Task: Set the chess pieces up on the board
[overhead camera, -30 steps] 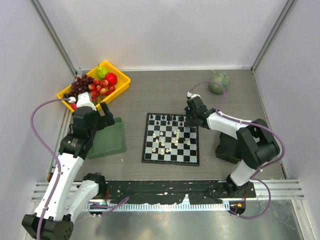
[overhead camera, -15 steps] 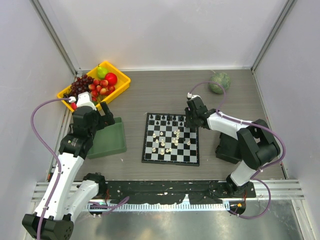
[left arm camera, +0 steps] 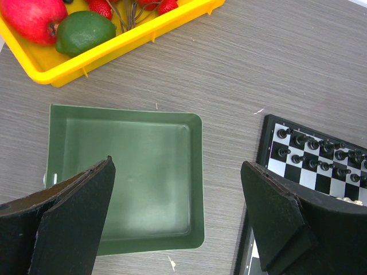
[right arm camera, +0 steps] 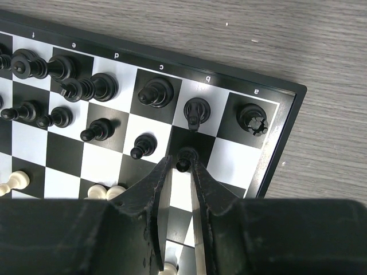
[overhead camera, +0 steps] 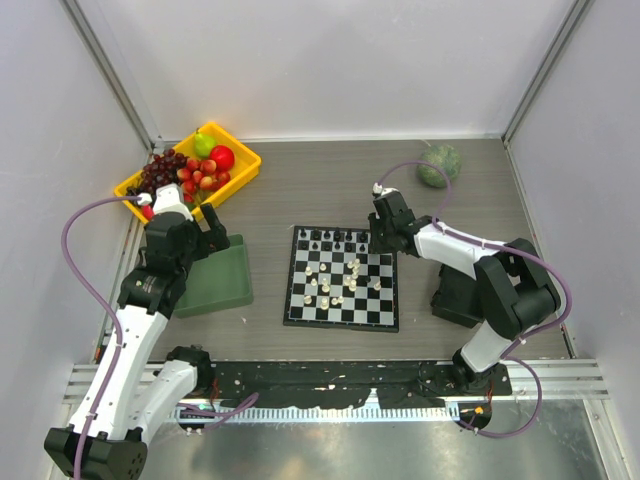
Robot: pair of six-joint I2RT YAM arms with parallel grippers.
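— What does the top view give?
— The board [overhead camera: 342,312] lies flat in the middle of the table [overhead camera: 300,190]. The chess pieces [overhead camera: 331,238] are on it: black ones along the far rows, cream ones loose across the middle. The right gripper [overhead camera: 383,243] sits low at the board's far right corner. The left gripper [overhead camera: 213,238] hangs over the green tray [overhead camera: 228,292], which lies near the yellow bin [overhead camera: 243,163] of fruit [overhead camera: 222,157].
— And the left wrist view?
— Its jaws stand wide apart with nothing between them, the tray's bare floor below. One corner of the board, with black pieces on it, shows at the right edge.
— The right wrist view?
— The two fingers are drawn close together, flanking a black pawn [right arm camera: 184,153] that stands upright on the dark square in the second row, in the column lettered b. Whether they pinch it or only stand beside it, I cannot tell.
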